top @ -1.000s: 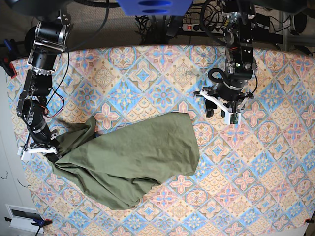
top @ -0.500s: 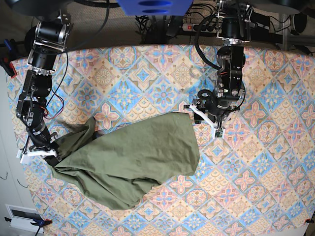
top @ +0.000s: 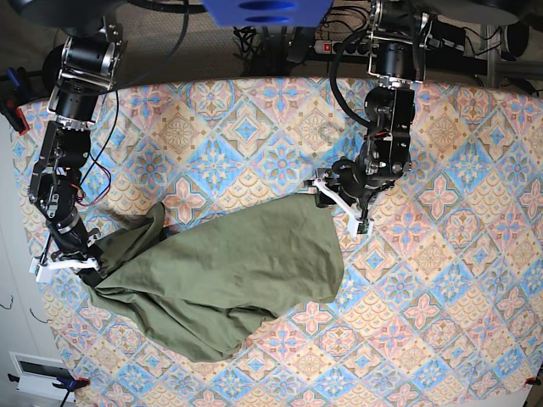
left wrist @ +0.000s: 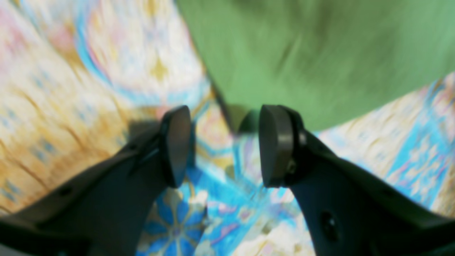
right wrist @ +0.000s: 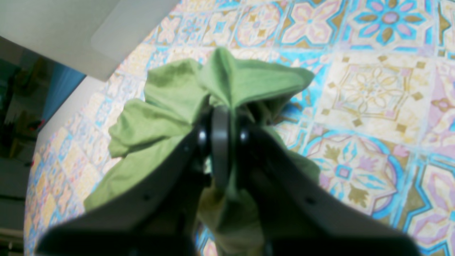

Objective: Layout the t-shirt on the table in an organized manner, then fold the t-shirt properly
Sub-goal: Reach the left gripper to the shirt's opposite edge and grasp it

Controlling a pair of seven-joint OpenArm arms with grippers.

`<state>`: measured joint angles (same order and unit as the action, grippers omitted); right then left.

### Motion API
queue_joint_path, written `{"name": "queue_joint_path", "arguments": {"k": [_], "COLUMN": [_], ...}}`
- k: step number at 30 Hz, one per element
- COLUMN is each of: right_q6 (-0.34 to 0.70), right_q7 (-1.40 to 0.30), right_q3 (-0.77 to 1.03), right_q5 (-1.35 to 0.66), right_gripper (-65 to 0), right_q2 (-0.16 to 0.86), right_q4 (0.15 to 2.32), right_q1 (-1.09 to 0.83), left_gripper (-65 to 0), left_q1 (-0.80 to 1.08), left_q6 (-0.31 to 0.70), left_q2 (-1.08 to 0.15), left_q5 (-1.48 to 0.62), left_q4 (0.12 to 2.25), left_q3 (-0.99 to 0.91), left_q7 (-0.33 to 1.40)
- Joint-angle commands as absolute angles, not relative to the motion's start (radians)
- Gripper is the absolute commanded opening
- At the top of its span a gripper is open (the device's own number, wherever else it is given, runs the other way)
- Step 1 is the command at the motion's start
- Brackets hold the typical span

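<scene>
One crumpled olive-green t-shirt [top: 225, 275], unfolded

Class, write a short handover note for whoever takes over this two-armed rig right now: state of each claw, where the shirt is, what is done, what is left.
Right claw: shut on a bunched bit of the t-shirt, near the table's edge.
Left claw: open, empty, low over the cloth, right at the shirt's opposite corner.
Shirt: crumpled on the table, only partly spread out.
Done: one end gripped.
Left: grip the second corner, pull the shirt flat, then fold it.
</scene>
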<state>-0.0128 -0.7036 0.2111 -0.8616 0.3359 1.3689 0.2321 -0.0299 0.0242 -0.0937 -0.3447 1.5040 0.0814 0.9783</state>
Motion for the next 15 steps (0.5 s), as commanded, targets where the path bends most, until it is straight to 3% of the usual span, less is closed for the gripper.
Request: {"name": "queue_joint_path", "arguments": {"k": [1, 7, 9, 11, 12, 15], "right_q6": [-0.001, -0.001, -0.001, -0.001, -0.001, -0.001], "right_q7": [-0.679, -0.679, -0.679, -0.679, -0.679, -0.679], "right_q3": [0.214, 0.214, 0.214, 0.216, 0.217, 0.220], "right_q5": [-0.871, -0.871, -0.871, -0.871, -0.871, -0.872], "right_gripper": [-64.2, -64.2, -64.2, -64.2, -64.2, -64.2], "right_q2": [0.355, 0.355, 0.355, 0.355, 0.355, 0.355], "right_q4": [1.389, 1.389, 1.389, 1.389, 1.389, 1.389], "right_q1": [0.257, 0.257, 0.257, 0.257, 0.257, 0.257], "left_gripper": [-34.0, -36.7, -45.9, -62.3, -65.0, -65.0], "left_q1": [-0.054, -0.079, -0.099, -0.114, -0.124, -0.134], "left_q6": [0.028, 0.033, 0.033, 0.033, 0.033, 0.033], "left_q2": [-0.077, -0.042, -0.031, -0.019, -0.021, -0.051], "left_q5": [-0.355, -0.355, -0.360, -0.384, -0.397, -0.435], "left_q4": [1.520, 1.452, 1.448, 1.451, 1.457, 1.543], "left_q3": [0.081, 0.079, 0.081, 0.076, 0.061, -0.036], "left_q7": [0.964, 0.961, 0.961, 0.963, 0.969, 1.015]}}
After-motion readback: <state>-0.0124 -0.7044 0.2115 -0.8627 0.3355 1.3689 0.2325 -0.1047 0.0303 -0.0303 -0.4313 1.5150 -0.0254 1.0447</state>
